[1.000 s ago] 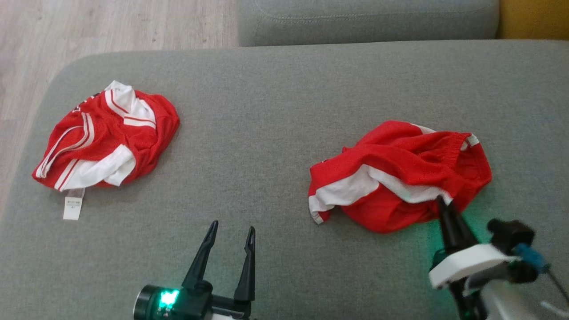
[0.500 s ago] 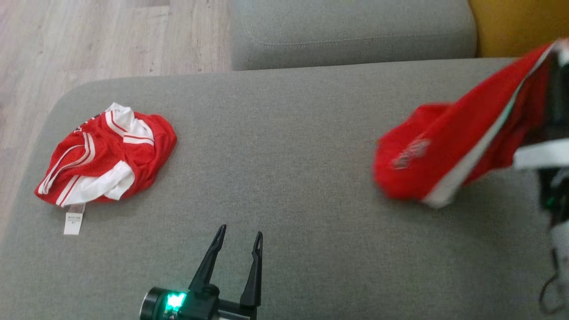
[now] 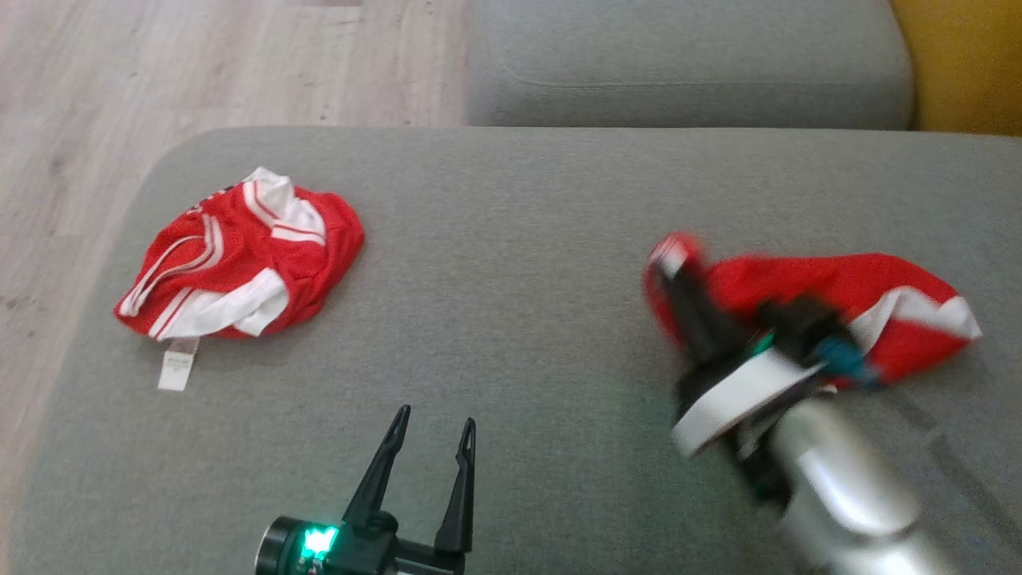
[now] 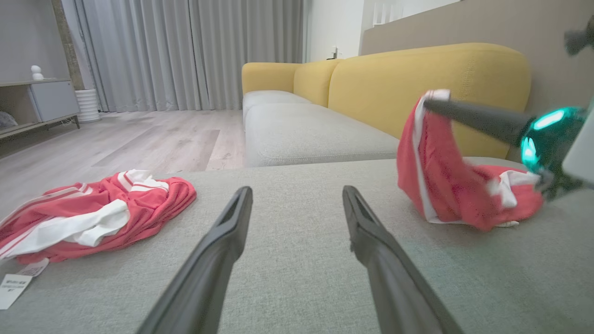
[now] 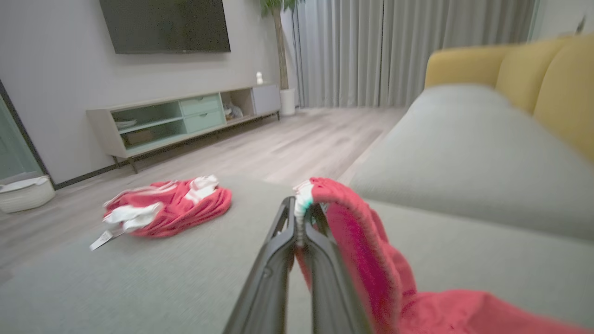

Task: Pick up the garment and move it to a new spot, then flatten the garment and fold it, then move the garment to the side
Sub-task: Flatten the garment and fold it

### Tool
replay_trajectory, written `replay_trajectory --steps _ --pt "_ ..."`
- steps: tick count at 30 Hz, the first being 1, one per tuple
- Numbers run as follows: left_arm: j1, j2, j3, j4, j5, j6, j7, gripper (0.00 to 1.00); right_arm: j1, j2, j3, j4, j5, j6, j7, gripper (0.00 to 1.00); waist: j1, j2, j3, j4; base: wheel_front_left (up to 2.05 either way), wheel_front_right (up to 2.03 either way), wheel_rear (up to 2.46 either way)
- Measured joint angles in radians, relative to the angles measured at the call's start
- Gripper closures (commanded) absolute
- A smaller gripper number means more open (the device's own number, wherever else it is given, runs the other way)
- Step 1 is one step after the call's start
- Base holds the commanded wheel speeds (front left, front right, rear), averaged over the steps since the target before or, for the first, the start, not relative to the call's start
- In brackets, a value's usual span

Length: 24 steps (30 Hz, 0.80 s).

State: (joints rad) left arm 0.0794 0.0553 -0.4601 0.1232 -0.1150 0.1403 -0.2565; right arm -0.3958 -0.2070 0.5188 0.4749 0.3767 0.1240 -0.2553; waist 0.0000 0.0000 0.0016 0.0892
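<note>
The garment (image 3: 846, 291) is red with white bands. It lies stretched out on the right of the grey sofa seat (image 3: 519, 239), and one edge is lifted. My right gripper (image 3: 675, 267) is shut on that raised white-trimmed edge, and its closed fingers pinch the hem in the right wrist view (image 5: 301, 208). From there the garment (image 5: 366, 250) hangs down to the cushion. The left wrist view shows the garment (image 4: 441, 185) draped from the right gripper (image 4: 431, 103). My left gripper (image 3: 437, 417) hovers open and holds nothing near the front edge, well left of the garment.
A second crumpled red-and-white garment (image 3: 239, 263) with a white tag (image 3: 176, 371) lies on the seat's left end. Wooden floor (image 3: 160, 64) lies beyond the left edge. Another grey cushion (image 3: 687, 64) and a yellow backrest (image 4: 417, 83) stand behind.
The right gripper has lifted the garment off the cushion, swung it up to the right, then brought it down again, stretched out. The head camera has shifted. The left gripper has stayed put.
</note>
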Motion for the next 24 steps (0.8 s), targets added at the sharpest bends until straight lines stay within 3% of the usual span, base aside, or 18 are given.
replay_trajectory --steps 1,5,10,21,24 --pt "0.0 0.0 -0.002 0.001 0.0 0.0 0.0 0.0 0.017 0.031 0.02 0.04 0.019 0.0 0.0 0.0 0.0 0.0 0.0 0.009 0.0 0.0 0.0" --pt "-0.002 0.0 0.001 0.003 0.0 0.001 0.0 0.0 0.077 0.112 0.119 0.109 0.087 0.0 0.0 0.0 -0.0001 0.0 -0.005 0.041 0.0 0.0 0.0" --pt "-0.003 0.0 0.01 0.002 -0.012 0.011 0.0 0.0 0.112 0.119 0.185 0.111 0.128 0.0 0.0 0.0 -0.0001 0.0 -0.015 0.029 0.0 0.0 0.0" --pt "-0.003 0.0 0.016 -0.002 -0.056 0.026 0.0 0.0 0.373 -0.059 0.039 -0.057 0.042 0.0 0.0 0.0 -0.0001 0.0 -0.03 -0.126 0.0 0.0 0.0" --pt "-0.013 0.0 0.004 0.002 -0.071 0.016 0.0 0.0 0.423 -0.091 -0.046 -0.097 0.012 0.0 0.0 0.0 -0.0001 0.0 -0.028 -0.181 0.0 0.0 0.0"
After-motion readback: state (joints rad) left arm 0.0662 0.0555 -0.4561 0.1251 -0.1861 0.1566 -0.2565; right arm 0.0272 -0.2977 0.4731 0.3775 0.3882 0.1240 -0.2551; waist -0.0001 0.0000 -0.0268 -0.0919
